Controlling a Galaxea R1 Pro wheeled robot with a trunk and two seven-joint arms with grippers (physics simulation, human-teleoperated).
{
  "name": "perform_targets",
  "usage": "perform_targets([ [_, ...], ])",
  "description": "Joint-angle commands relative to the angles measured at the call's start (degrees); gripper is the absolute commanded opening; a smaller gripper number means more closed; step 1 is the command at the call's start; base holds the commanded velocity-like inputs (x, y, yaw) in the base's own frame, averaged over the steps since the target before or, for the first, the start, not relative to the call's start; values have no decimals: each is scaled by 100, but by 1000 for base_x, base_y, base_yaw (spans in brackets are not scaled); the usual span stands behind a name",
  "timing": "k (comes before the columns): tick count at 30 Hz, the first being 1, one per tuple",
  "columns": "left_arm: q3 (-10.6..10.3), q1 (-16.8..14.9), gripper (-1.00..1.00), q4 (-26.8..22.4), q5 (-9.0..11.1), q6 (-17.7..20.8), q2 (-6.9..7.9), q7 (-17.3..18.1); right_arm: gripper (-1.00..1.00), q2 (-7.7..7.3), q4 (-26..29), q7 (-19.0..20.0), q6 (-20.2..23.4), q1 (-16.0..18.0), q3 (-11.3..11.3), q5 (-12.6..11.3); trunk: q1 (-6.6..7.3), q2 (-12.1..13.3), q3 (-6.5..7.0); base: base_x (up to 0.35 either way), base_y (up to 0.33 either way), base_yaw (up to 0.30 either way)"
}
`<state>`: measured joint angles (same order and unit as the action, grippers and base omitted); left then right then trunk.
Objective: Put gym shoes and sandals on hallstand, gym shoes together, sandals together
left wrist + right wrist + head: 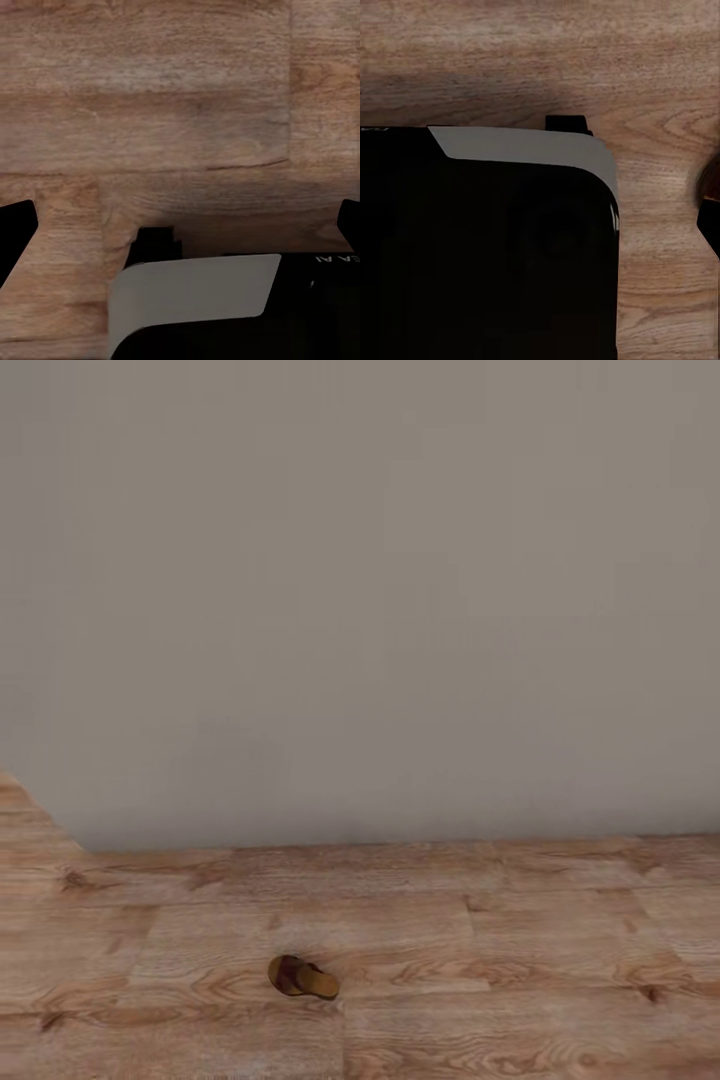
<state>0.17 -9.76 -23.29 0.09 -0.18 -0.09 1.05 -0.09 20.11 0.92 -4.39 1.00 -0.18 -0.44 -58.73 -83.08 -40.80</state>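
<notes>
The left pincer (180,225) shows as two dark fingertips (16,225) at opposite edges of the left wrist view, spread wide with nothing between them, above the corridor floor (150,112) and the robot's black and grey base (195,300). Whether the right pincer is open I cannot tell; the right wrist view looks onto the same base over planks. In the head view one brown sandal (302,977) lies alone on the near floor, left of centre, well apart from the plain grey wall (360,590) beyond.
</notes>
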Motion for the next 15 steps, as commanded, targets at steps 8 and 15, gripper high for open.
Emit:
perform_targets([
  [8,0,0,100,0,0,0,0,0,100,0,-2,0,0,2,0,0,0,0,-27,0,0,268],
  [15,0,0,100,0,0,0,0,0,100,1,-2,-2,0,-1,0,0,0,0,-51,0,0,268],
])
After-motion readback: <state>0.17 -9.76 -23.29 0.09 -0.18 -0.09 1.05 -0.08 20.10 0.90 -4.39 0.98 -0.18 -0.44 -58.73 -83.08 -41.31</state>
